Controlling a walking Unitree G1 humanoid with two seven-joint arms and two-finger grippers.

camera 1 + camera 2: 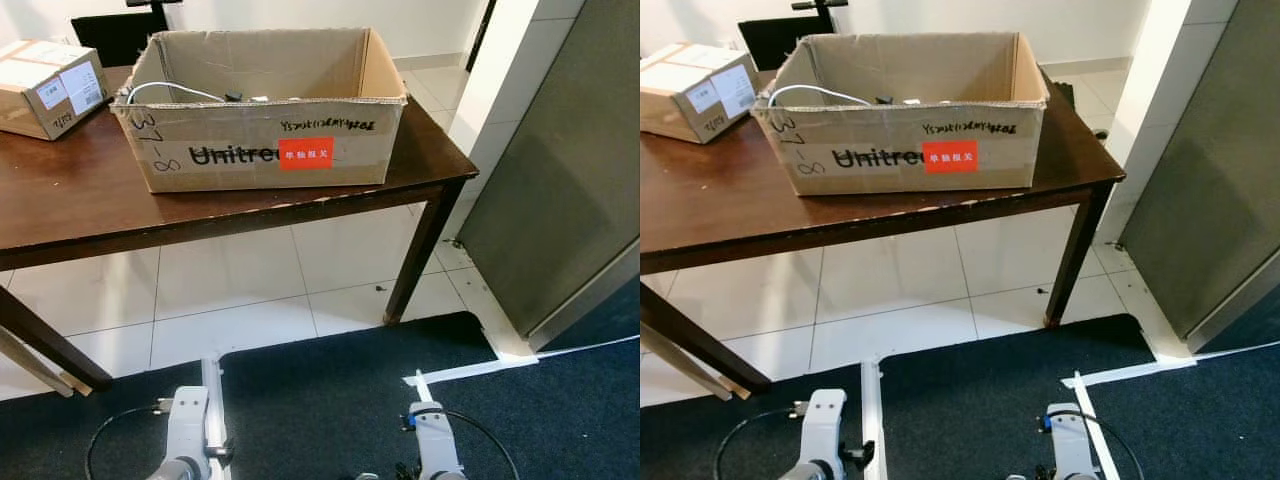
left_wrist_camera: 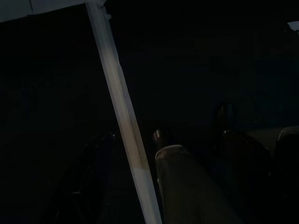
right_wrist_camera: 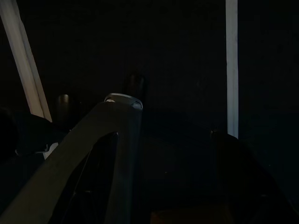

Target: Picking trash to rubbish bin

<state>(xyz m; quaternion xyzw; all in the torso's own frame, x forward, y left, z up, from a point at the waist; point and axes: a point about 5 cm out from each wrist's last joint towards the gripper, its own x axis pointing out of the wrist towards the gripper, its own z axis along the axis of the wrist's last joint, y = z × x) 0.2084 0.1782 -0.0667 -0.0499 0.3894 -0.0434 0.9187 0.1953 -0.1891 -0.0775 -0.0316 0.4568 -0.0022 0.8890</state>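
A large open cardboard box (image 1: 265,150) with a red label stands on the dark wooden table (image 1: 90,190). A white cable (image 1: 170,90) and small dark items lie inside it at its left end. My left arm (image 1: 190,425) and right arm (image 1: 432,440) hang idle low over the dark carpet, well short of the table. The wrist views are very dark. They show my left gripper (image 2: 196,149) and right gripper (image 3: 173,135) as dim shapes over carpet crossed by white tape.
A smaller sealed carton (image 1: 45,85) lies at the table's far left. A black chair (image 1: 115,35) stands behind the table. A table leg (image 1: 420,250) stands on white floor tiles (image 1: 230,290). Right of it are a white pillar (image 1: 495,80) and a grey panel (image 1: 560,170). White tape (image 1: 480,368) marks the carpet.
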